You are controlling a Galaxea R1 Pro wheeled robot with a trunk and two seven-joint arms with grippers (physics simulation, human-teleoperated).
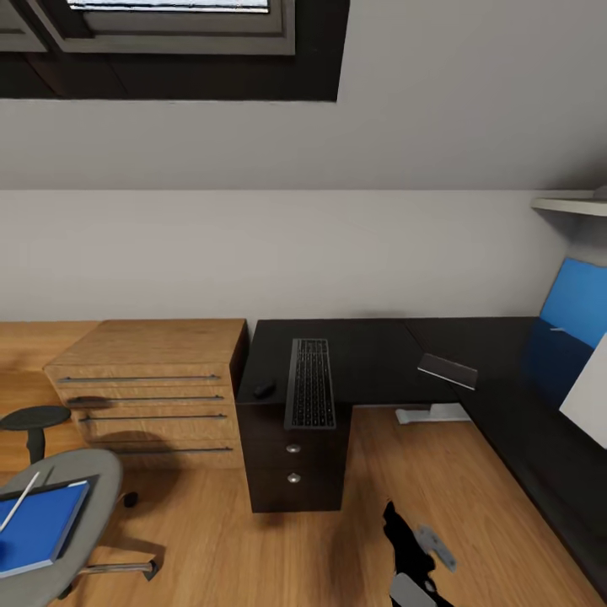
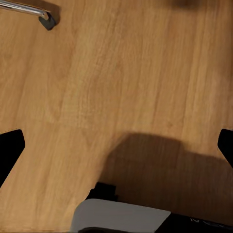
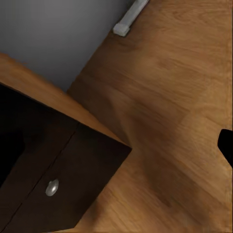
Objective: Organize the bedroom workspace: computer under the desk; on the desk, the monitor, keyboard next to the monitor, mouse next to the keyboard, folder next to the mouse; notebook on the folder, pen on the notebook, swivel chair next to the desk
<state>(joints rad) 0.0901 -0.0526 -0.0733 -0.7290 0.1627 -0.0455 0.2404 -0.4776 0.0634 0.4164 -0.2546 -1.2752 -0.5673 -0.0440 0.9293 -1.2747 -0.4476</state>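
Observation:
The black desk [image 1: 379,354] holds the keyboard [image 1: 310,384], lying lengthwise above the drawer unit [image 1: 292,455], with the mouse [image 1: 264,389] just to its left. At the lower left, the swivel chair [image 1: 88,480] carries the blue folder [image 1: 38,523] with a white pen [image 1: 18,502] across it. A pale panel [image 1: 588,396] at the right edge looks like the monitor's back. The computer is out of view. My left gripper [image 2: 116,148] hangs open over bare floor. My right gripper [image 3: 119,145] hovers beside the drawer unit [image 3: 58,174], one finger [image 3: 226,144] at the frame's edge.
A light wooden drawer cabinet [image 1: 152,388] stands left of the desk, with the swivel chair's black armrest [image 1: 34,419] in front of it. A thin dark slab [image 1: 447,369] lies tilted at the desk's inner corner. A chrome chair leg [image 2: 29,9] shows on the floor. A blue panel [image 1: 577,308] leans at right.

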